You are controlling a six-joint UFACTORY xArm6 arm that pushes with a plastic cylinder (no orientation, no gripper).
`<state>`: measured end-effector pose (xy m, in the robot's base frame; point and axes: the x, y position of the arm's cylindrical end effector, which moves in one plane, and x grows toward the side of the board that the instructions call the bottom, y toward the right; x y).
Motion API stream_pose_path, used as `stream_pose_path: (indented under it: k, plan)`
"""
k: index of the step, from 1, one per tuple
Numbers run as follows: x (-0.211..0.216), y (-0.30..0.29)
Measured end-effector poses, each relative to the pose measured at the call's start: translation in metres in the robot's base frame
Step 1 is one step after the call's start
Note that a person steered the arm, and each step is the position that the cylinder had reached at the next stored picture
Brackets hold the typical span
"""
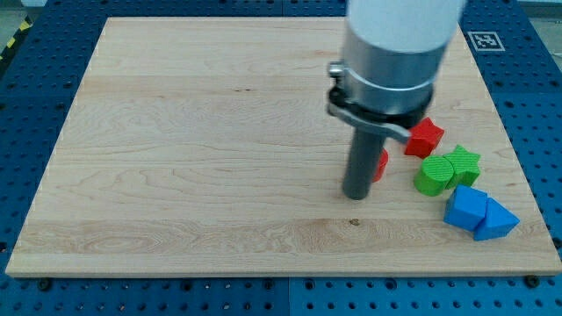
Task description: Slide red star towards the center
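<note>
Red star [425, 137] lies near the wooden board's [176, 158] right edge, above the green blocks [446, 169]; another red block [379, 163] peeks from behind my tip [356, 195], which sits left of the star — no pincer exists here. Judged best: circle round to the star's right, then push leftward steadily — avoiding the neighbouring blocks.

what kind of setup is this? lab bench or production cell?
Most likely a lab bench for pushing tests: a bare wooden board lies on a blue perforated base, a printed marker tag sits at the view's top right, and toy blocks cluster beside my tip.
</note>
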<state>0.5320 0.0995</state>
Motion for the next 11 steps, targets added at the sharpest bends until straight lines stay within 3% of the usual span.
stream_pose_path:
  k: [3, 6, 9, 11]
  plan:
    - [-0.033, 0.124]
    - [-0.038, 0.104]
    - [-0.08, 0.082]
    - [-0.076, 0.022]
